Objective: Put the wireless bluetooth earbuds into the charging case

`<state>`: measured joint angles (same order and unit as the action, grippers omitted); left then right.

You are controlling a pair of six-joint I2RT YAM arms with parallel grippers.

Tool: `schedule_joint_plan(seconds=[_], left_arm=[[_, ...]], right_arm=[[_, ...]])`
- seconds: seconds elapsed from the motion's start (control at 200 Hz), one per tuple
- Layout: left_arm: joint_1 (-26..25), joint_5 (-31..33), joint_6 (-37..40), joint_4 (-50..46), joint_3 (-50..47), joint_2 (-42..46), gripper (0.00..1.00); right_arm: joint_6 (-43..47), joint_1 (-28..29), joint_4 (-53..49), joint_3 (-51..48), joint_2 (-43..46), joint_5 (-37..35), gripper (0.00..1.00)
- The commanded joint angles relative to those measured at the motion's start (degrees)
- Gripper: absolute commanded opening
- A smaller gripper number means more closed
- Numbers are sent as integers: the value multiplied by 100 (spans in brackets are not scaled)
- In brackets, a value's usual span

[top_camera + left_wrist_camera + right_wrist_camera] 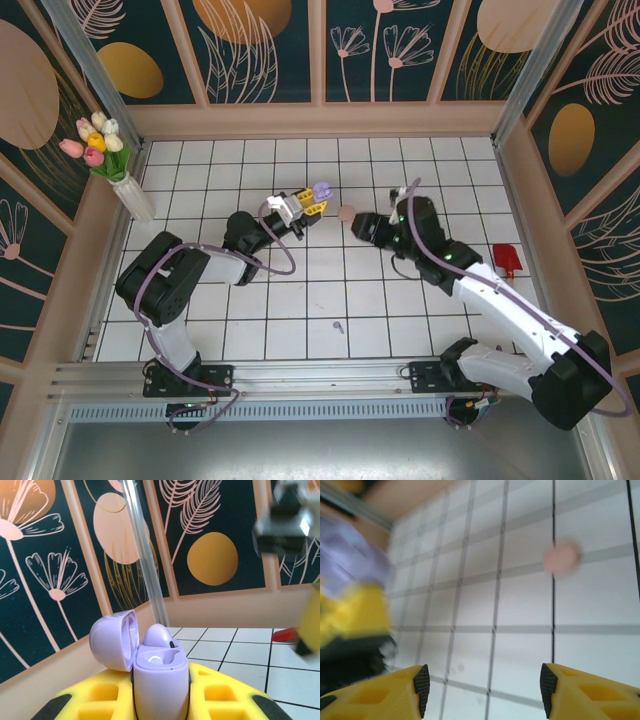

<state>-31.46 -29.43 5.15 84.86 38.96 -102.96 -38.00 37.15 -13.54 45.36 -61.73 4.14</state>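
Since the left jaws are pressed tight on the open lilac plastic charging case [321,190], holding it up over the white tiled surface [300,300] with its lid [112,639] tipped back, the coming move falls to the right jaws, which stand spread with nothing between them. Seen from the left wrist, one rounded lilac earbud [159,634] sits in the case, and the hollow beside it looks free (it is glossy and hard to read).

A second tiny lilac stemmed earbud [338,326] lies on the surface well apart from both sets of jaws. It is towards the arm bases and roughly midway between the two arms, and too small to show which way its stem runs. The right arm [500,300] is the free one. Its jaws would need to travel towards the near edge and drop onto the bud from above.

Between the right jaws and the case, just beside the jaws, lies a small pale pink round thing [346,213]. I cannot tell whether it is a bud or a closed case. No brand, label or writing can be read anywhere.
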Motion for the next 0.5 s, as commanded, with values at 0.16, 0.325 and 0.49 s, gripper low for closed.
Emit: schedule_joint_plan(seconds=[0.16, 0.325, 0.49], left_arm=[[-5, 402, 239, 312, -208, 414, 0], [18, 513, 288, 320, -334, 441, 0], [93, 602, 300, 336, -467, 693, 0]], right_arm=[[-443, 1616, -786, -583, -645, -211, 55], [-531, 2432, -926, -568, -1224, -459, 53], [-410, 2908, -969, -462, -1928, -603, 51]])
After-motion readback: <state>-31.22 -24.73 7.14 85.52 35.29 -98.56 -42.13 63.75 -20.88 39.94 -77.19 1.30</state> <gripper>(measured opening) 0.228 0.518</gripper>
